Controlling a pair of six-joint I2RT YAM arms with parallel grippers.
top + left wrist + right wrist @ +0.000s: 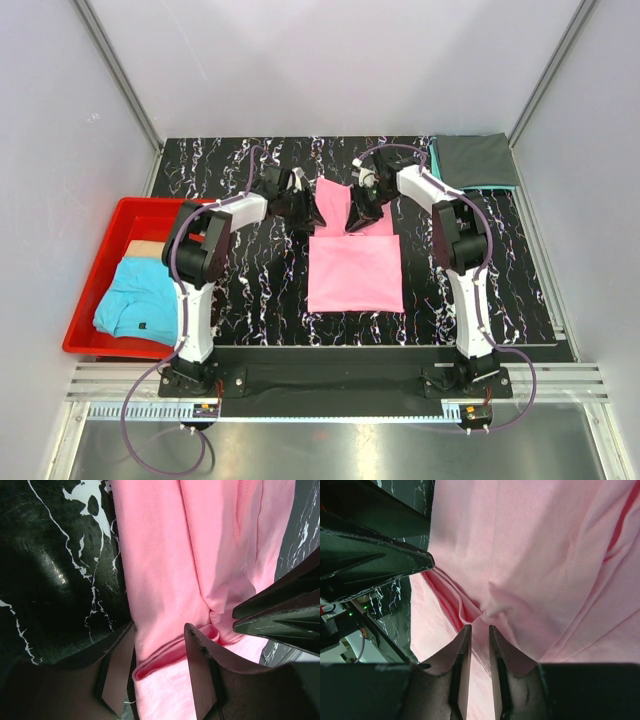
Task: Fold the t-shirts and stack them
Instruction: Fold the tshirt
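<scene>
The bright pink t-shirt (355,270) lies partly folded on the black marbled table (250,290). Its far part is gathered between the two grippers. My left gripper (305,212) is at the shirt's far left edge. In the left wrist view its jaws (159,630) stand apart, astride a folded edge of the pink cloth (165,555). My right gripper (358,215) is at the far right part. In the right wrist view it (480,627) is closing on a ridge of pink cloth (545,555). A folded dark grey shirt (475,158) lies on a teal one (436,160) at the back right.
A red plastic bin (100,270) stands at the left and holds a crumpled light blue shirt (140,295) with a small dark mark, and a tan cloth (145,250) behind it. Aluminium frame posts and white walls bound the table.
</scene>
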